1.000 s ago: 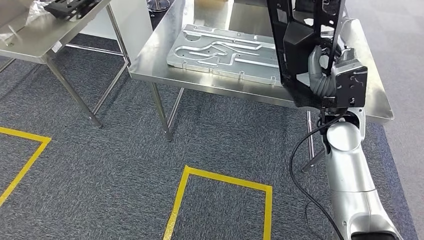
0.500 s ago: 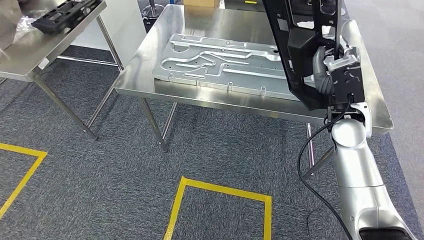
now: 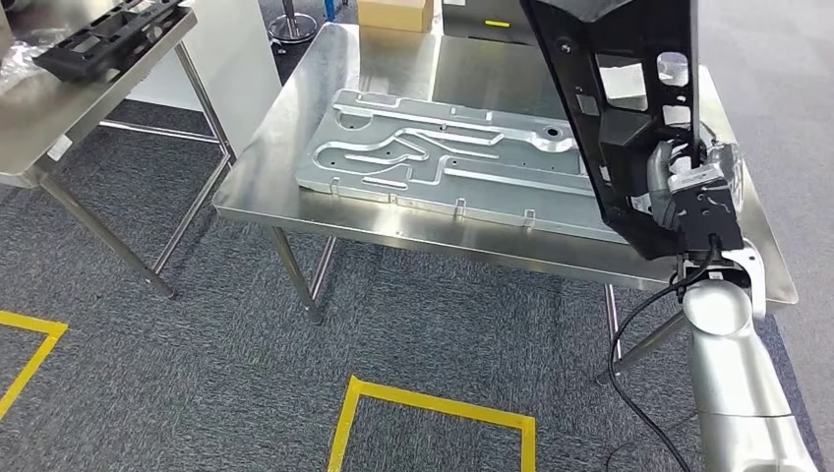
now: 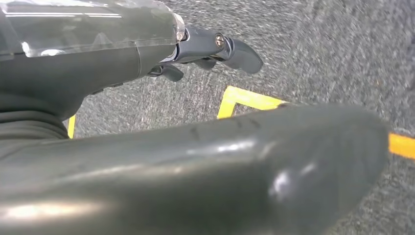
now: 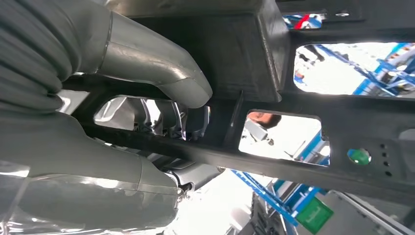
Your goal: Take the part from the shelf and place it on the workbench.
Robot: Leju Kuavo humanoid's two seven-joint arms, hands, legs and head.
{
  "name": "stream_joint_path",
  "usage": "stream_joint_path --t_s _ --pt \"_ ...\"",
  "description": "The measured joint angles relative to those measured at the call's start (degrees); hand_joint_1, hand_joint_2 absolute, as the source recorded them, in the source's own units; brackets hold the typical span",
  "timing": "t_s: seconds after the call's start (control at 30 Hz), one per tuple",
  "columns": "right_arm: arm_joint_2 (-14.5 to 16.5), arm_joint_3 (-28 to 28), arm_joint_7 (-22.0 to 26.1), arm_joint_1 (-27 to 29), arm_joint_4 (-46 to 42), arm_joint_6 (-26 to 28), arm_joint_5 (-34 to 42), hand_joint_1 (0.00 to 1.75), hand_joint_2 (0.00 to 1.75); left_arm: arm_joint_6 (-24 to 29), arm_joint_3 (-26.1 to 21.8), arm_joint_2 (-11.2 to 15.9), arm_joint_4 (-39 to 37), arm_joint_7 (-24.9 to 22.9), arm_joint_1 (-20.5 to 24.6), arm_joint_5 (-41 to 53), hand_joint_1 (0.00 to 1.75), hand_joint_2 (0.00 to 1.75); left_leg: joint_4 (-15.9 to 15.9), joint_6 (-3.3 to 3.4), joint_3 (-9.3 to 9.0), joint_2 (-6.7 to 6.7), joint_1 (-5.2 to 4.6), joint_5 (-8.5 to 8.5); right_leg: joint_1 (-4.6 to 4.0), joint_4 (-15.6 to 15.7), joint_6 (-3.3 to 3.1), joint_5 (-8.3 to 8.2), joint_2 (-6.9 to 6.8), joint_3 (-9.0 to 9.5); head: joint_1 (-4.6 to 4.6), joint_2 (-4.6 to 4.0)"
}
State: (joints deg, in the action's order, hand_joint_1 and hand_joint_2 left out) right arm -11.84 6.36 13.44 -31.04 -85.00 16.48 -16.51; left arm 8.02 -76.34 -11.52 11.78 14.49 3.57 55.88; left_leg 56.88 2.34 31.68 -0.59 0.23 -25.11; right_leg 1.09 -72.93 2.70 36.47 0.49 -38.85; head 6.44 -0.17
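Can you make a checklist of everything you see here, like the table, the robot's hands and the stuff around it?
Surface: steel workbench, shiny, standing on grey carpet.
Job's things: black part held upright above the workbench's right end, not set down yet.
Clutter: large silver plate lying flat on the workbench; cardboard box at the far edge.
Hands: right hand grips the black part; left hand hangs over the carpet, holding nothing, fingers apart.
Cables: black cable looping beside the right arm.
Surroundings: second steel table to the left with a black tray on it; yellow floor tape.
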Motion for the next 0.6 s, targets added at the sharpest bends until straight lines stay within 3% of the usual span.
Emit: stream_joint_path --t_s 0.03,0.07,0.13,0.17,0.2,0.27,0.33,0.4,0.47,0.5,0.53,0.57,0.6 --pt "-0.03 -0.21 -0.04 0.33 -0.03 -0.04 -0.39 1.75 1.75 0.0 0.07 0.0 0.0 -0.02 -0.04 0.03 0.0 0.0 0.01 -0.17 -0.97 -0.03 0.13 -0.77 0.23 1.74 0.21 -0.16 -0.14 -0.58 0.0 0.0" --pt "-0.06 -0.41 -0.05 0.53 -0.03 -0.08 -0.75 1.75 1.75 -0.01 0.14 0.0 -0.01 -0.03 -0.06 0.06 0.0 0.0 0.02 -0.38 -1.96 -0.04 0.24 -1.56 0.46 4.67 0.41 -2.15 -0.32 -0.54 -0.01 0.0" --pt "-0.14 -0.81 0.01 0.72 0.02 -0.14 -1.41 1.75 1.75 -0.02 0.27 0.03 0.0 -0.05 -0.07 0.09 0.0 0.0 0.12 -1.02 -3.43 -0.06 0.29 -3.17 0.73 11.45 0.48 -9.89 -0.96 0.1 -0.01 -0.01" --pt "-0.19 -0.97 0.06 0.82 0.04 -0.21 -1.77 1.75 1.75 -0.02 0.34 0.05 0.0 -0.07 -0.01 0.12 0.0 0.0 0.1 -1.44 -3.89 -0.06 0.24 -3.93 0.65 13.59 0.13 -12.92 -1.18 0.38 0.02 -0.01" --pt "-0.22 -1.12 0.1 0.94 0.04 -0.27 -2.1 1.75 1.75 -0.01 0.41 0.08 0.01 -0.08 0.04 0.17 0.0 0.0 0.17 -1.9 -4.37 -0.04 0.16 -4.4 0.55 14.75 -0.34 -14.7 -1.29 0.54 0.03 -0.01" --pt "-0.25 -1.32 0.22 1.12 -0.06 -0.39 -2.75 1.75 1.75 0.0 0.51 0.1 0.01 -0.12 0.19 0.34 0.0 0.0 0.75 -2.72 -4.78 0.06 0.08 -4.41 0.47 14.96 -1.52 -14.52 -1.04 1.19 0.08 0.0" --pt "-0.25 -1.45 0.4 1.17 -0.22 -0.43 -3.27 1.75 1.75 0.0 0.57 0.11 0.01 -0.13 0.29 0.48 0.0 0.0 4.55 -3.27 -3.16 0.18 0.18 -3.65 0.56 15.1 -2.49 -13.9 -0.83 2.31 0.08 -0.01" --pt "-0.23 -1.49 0.53 1.33 -0.32 -0.45 -3.84 1.75 1.75 0.0 0.62 0.11 0.01 -0.14 0.4 0.54 0.0 0.0 11.71 -3.59 1.27 0.25 0.35 -4.86 0.34 15.14 -3.2 -12.81 -0.72 3.55 0.08 -0.01" --pt "-0.2 -1.49 0.55 1.7 -0.33 -0.45 -4.47 1.75 1.75 -0.02 0.66 0.11 0.0 -0.22 0.37 0.61 0.0 0.0 16.99 -3.73 5.95 0.26 0.4 -8.79 0.03 15.14 -3.5 -11.49 -0.6 4.93 0.09 -0.01" --pt "-0.17 -1.49 0.54 1.95 -0.34 -0.44 -4.83 1.75 1.75 -0.04 0.68 0.11 0.0 -0.3 0.27 0.66 0.0 0.0 17.33 -3.68 7.34 0.26 0.39 -10.44 -0.13 15.14 -3.56 -10.75 -0.52 5.83 0.08 -0.01" --pt "-0.14 -1.5 0.5 2.18 -0.39 -0.43 -5.19 1.75 1.75 -0.07 0.72 0.11 0.0 -0.39 0.18 0.7 0.0 0.0 16.1 -3.46 7.96 0.26 0.35 -10.88 -0.3 15.14 -3.59 -9.99 -0.44 6.81 0.08 -0.01" --pt "-0.08 -1.5 0.47 2.38 -0.48 -0.42 -5.62 1.75 1.75 -0.13 0.75 0.11 0.0 -0.45 0.09 0.75 0.0 0.0 13.33 -3.04 7.94 0.26 0.23 -9.55 -0.47 15.15 -3.6 -9.18 -0.39 7.88 0.09 -0.01" --pt "0.0 -1.51 0.43 2.58 -0.58 -0.4 -5.96 1.75 1.75 -0.18 0.78 0.14 0.01 -0.48 -0.02 0.82 0.0 0.0 9.63 -2.43 7.59 0.28 0.01 -6.25 -0.58 15.2 -3.6 -8.39 -0.36 8.78 0.08 0.0"
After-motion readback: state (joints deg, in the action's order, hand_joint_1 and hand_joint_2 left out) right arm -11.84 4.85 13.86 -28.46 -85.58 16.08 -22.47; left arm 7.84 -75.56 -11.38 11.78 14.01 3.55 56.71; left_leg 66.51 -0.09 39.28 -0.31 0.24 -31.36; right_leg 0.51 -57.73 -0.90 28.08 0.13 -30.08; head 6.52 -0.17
